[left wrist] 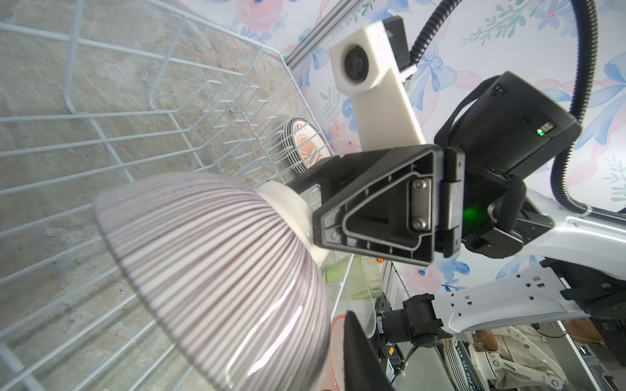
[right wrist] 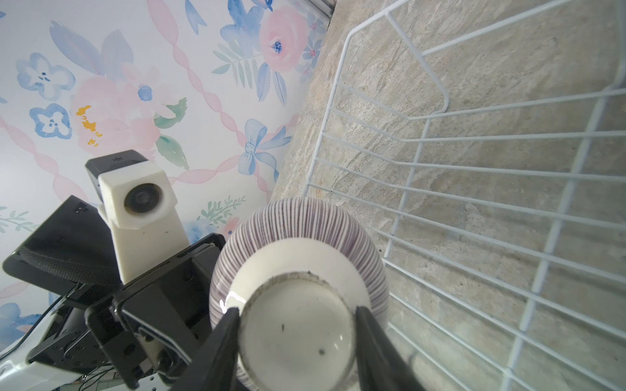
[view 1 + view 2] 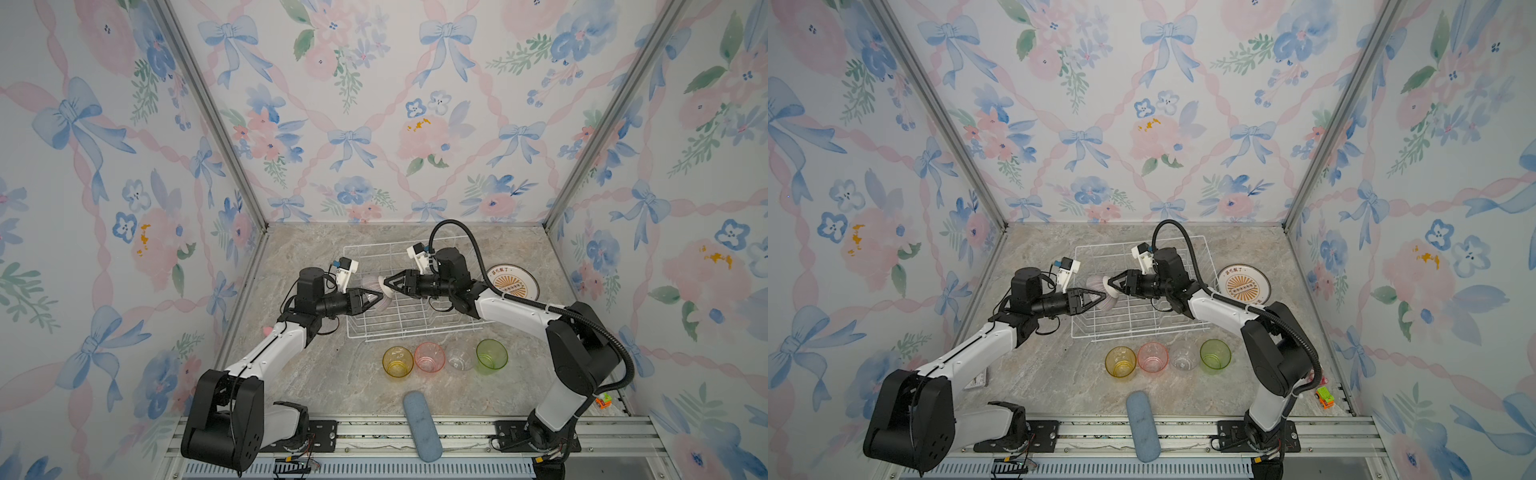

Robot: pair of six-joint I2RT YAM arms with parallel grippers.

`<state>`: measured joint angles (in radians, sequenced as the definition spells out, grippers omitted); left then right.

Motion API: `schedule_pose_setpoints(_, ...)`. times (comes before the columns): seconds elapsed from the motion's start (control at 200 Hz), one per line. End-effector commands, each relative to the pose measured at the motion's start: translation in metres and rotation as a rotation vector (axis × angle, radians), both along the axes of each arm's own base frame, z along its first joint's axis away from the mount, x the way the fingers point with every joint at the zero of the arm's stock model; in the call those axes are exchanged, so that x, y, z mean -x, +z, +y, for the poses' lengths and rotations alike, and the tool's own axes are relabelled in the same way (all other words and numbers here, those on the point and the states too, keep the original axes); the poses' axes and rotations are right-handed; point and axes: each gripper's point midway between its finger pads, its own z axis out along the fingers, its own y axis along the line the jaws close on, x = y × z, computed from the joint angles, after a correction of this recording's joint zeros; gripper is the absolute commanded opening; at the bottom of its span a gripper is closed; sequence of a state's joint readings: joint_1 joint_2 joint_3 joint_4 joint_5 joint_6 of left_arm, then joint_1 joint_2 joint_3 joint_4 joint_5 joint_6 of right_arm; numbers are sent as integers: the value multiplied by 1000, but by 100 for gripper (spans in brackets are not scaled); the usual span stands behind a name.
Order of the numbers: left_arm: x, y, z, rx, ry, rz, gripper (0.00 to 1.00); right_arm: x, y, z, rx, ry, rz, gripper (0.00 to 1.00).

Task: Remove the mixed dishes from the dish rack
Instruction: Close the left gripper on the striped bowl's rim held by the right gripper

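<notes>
The striped pinkish-purple bowl (image 3: 370, 284) (image 3: 1096, 284) hangs on its side above the white wire dish rack (image 3: 399, 320) (image 3: 1125, 320), between both grippers. My right gripper (image 3: 388, 282) (image 2: 294, 311) is shut on the bowl's white foot (image 2: 298, 331), one finger on each side. My left gripper (image 3: 380, 296) reaches the bowl's rim from the opposite side. In the left wrist view one finger (image 1: 359, 355) lies close beside the bowl wall (image 1: 220, 270); the other is hidden. Yellow (image 3: 397, 362), pink (image 3: 429, 357), clear (image 3: 460, 356) and green (image 3: 492, 355) tumblers stand in front of the rack. Stacked plates (image 3: 515, 284) lie to its right.
A blue-grey oblong pad (image 3: 422, 426) lies at the front edge, partly over the rail. A small orange-green toy (image 3: 603, 401) sits at the front right. A white square clock (image 3: 976, 380) shows under the left arm. Floral walls close three sides.
</notes>
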<state>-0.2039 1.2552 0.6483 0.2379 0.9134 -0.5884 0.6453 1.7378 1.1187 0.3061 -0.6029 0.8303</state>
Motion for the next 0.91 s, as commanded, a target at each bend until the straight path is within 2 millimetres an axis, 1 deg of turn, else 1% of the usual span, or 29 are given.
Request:
schedule_pose_setpoints(0.0, 4, 26, 0, 24, -13, -112, 28, 1, -8, 6, 16, 14, 1, 23)
schedule_pose_setpoints(0.08, 3, 29, 3, 16, 14, -129, 31, 2, -9, 8, 15, 20, 2, 23)
schedule_pose_setpoints(0.155, 3, 32, 3, 18, 14, -131, 31, 3, -9, 10, 13, 24, 1, 23)
schedule_pose_setpoints(0.21, 2, 30, 2, 17, 4, -117, 30, 3, -8, 11, 12, 26, 1, 23)
schedule_pose_setpoints(0.25, 1, 27, 2, 16, 7, -100, 26, 3, -8, 12, 11, 28, 0, 23)
schedule_pose_setpoints(0.295, 1, 26, 2, 16, 6, -95, 19, 4, -8, 12, 10, 31, 0, 23)
schedule_pose_setpoints(0.35, 1, 24, 2, 13, 7, -93, 14, 4, -8, 13, 10, 32, 0, 23)
schedule_pose_setpoints(0.4, 1, 22, 2, 9, 10, -90, 5, 4, -8, 13, 10, 32, 0, 23)
schedule_pose_setpoints(0.46, 1, 22, 3, 6, 16, -94, 0, 4, -8, 14, 12, 34, 0, 23)
schedule_pose_setpoints(0.675, 3, 28, 8, -9, 50, -142, 0, 4, -7, 16, 10, 38, -1, 23)
schedule_pose_setpoints(0.79, 4, 28, 8, -9, 44, -145, 0, 6, -7, 17, 9, 44, -3, 23)
schedule_pose_setpoints(0.9, 4, 26, 6, -12, 26, -132, 0, 6, -7, 15, 26, 39, -12, 23)
